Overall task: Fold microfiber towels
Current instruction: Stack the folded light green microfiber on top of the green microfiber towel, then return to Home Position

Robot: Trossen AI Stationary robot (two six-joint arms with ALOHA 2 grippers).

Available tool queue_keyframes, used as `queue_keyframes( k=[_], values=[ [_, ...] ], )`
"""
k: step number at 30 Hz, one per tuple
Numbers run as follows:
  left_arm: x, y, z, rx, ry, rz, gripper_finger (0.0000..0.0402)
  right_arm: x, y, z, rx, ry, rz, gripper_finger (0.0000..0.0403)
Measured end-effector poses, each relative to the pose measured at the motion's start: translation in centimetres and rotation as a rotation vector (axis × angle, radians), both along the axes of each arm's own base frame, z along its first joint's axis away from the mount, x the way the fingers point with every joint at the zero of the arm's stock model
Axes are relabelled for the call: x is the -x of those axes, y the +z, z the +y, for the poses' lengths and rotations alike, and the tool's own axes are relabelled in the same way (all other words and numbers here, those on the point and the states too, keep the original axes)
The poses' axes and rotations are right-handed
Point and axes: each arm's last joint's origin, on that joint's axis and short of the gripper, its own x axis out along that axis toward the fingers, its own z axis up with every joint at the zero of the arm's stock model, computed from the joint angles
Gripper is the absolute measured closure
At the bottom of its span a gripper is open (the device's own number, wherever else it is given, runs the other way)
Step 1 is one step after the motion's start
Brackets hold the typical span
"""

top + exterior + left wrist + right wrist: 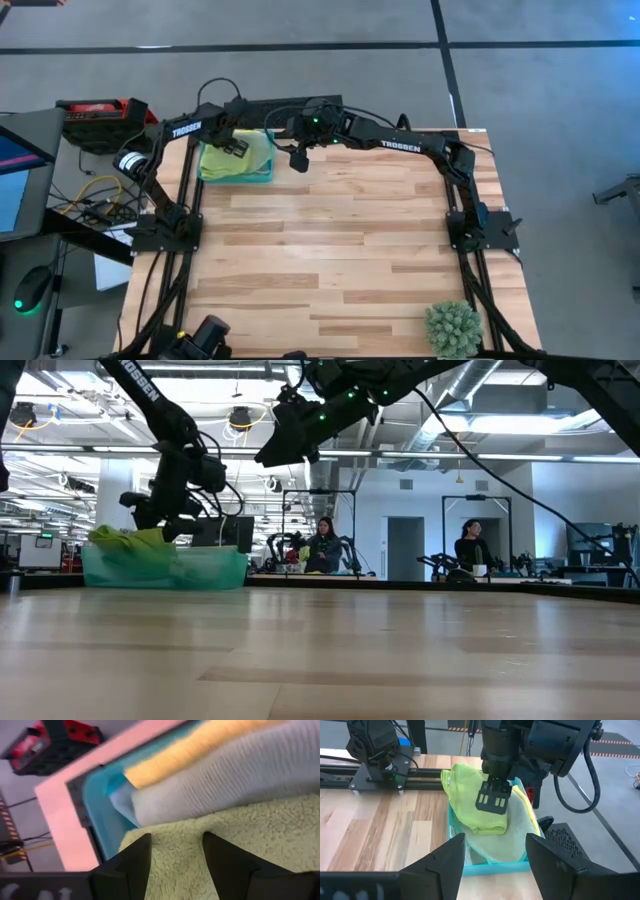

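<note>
Left hand [492, 800] hangs over the teal tray [262, 176] at the far left corner of the desk [330, 260], its fingers partly open and its tips just above the lime green towel [475, 800] — no cloth is caught between them, as far as the wrist views show. Right hand [299, 160] hovers just beside the tray, toward the middle of the far edge, fingers partly open too and holding nothing.

Near to far: the near part of the desk is bare wood apart from a small spiky plant [453, 328] at the near right corner; no towel lies spread or folded on the boards. All the towels sit heaped in the tray — lime green on top, a paler sage green one [520, 827] under it, and in the left wrist view a light one [240, 775] and the yellow one [200, 745] beside it.

By my reading the task is barely begun: nothing is drawn out yet, so the picking, spreading and folding are all left.
</note>
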Motion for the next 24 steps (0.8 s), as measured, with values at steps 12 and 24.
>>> queue_keyframes(
  k=[12, 24],
  values=[
    [-0.5, 4.1, -0.9, -0.065, -0.057, -0.128, 0.0230, 2.1, 3.1, 0.2, 0.024, -0.052, 0.000, 0.0171],
    [2.0, 15.9, -10.5, -0.316, -0.401, -0.578, 0.0244, 10.9, 12.6, 3.5, 0.038, -0.102, -0.009, 0.0320]
  ],
)
